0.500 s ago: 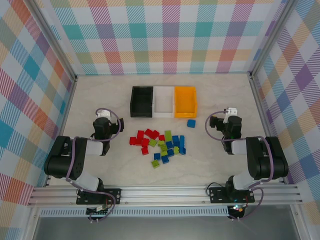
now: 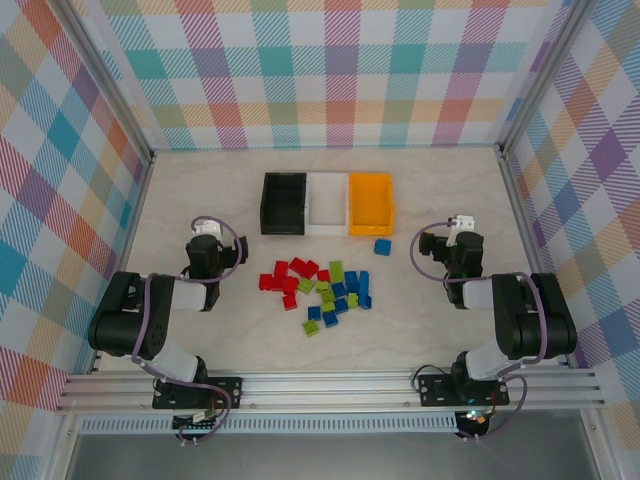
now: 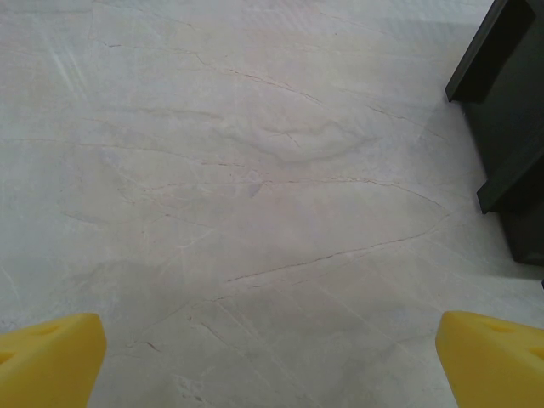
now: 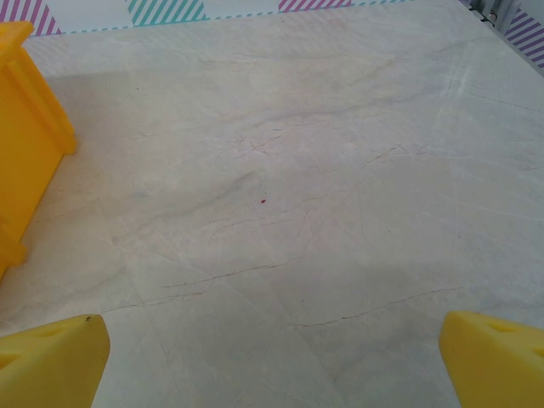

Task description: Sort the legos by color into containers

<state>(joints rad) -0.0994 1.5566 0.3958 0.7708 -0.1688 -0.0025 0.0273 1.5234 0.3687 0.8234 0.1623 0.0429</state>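
Several red, lime green and blue legos (image 2: pixel 322 285) lie in a loose heap at the table's middle; one blue lego (image 2: pixel 382 246) sits apart, just below the orange-yellow container. Behind the heap stand three containers in a row: black (image 2: pixel 284 204), white (image 2: pixel 328 203) and orange-yellow (image 2: pixel 371 203). My left gripper (image 2: pixel 204 232) rests left of the heap; its yellow fingertips (image 3: pixel 51 357) stand wide apart over bare table, with the black container (image 3: pixel 508 127) at the right. My right gripper (image 2: pixel 461 226) rests right of the heap, open with nothing between its fingertips (image 4: pixel 497 361); the orange-yellow container (image 4: pixel 25 136) is at the left.
Plaid walls enclose the table on three sides. An aluminium rail (image 2: pixel 330 390) runs along the near edge where both arm bases are bolted. Bare marbled tabletop (image 2: pixel 200 180) lies around the containers and beside each arm.
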